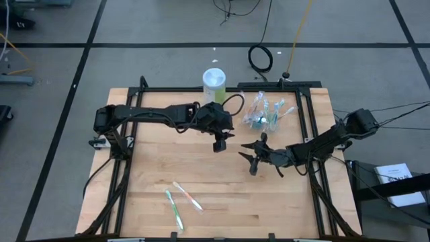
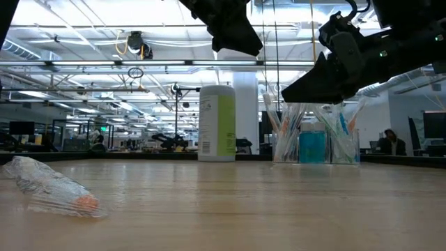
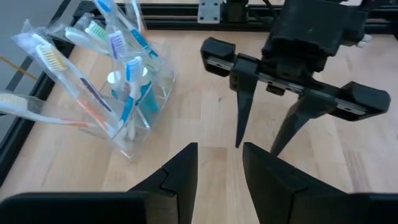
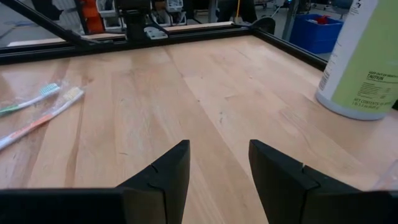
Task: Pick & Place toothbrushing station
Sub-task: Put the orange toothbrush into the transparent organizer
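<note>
- The left gripper (image 1: 220, 145) is hanging just above centre of the overhead frame, fingers parted with bare wood showing in the gap, grasping nothing.
- The right gripper (image 1: 251, 159) is hovering just right of centre, pointing toward frame left; its fingers are spread too, and nothing is sitting between them.
- The two grippers are standing near each other over bare wood, tips apart, neither touching any object.
- The clear cup (image 1: 263, 114) is standing in the upper right part of the table, up and to the right of both grippers, packed with wrapped toothbrushes (image 3: 127, 74) fanning outward and a teal toothpaste tube (image 2: 312, 146) inside.
- A white-and-green canister (image 1: 214, 83) is standing at the top edge of the table (image 1: 282, 202), just left of the cup.
- Two loose toothbrushes (image 1: 181, 199) are lying in the lower left area of the overhead frame, well apart from both grippers, their long axes running diagonally and splaying apart toward the bottom of the frame.
- Judging by position, the left gripper is sitting somewhat nearer those loose brushes; they are lying down and to the left of it, so a pick would probably mean swinging that way and turning the fingers across a brush's length.
- The cup, the likely drop spot, is lying slightly closer to the right gripper.
</note>
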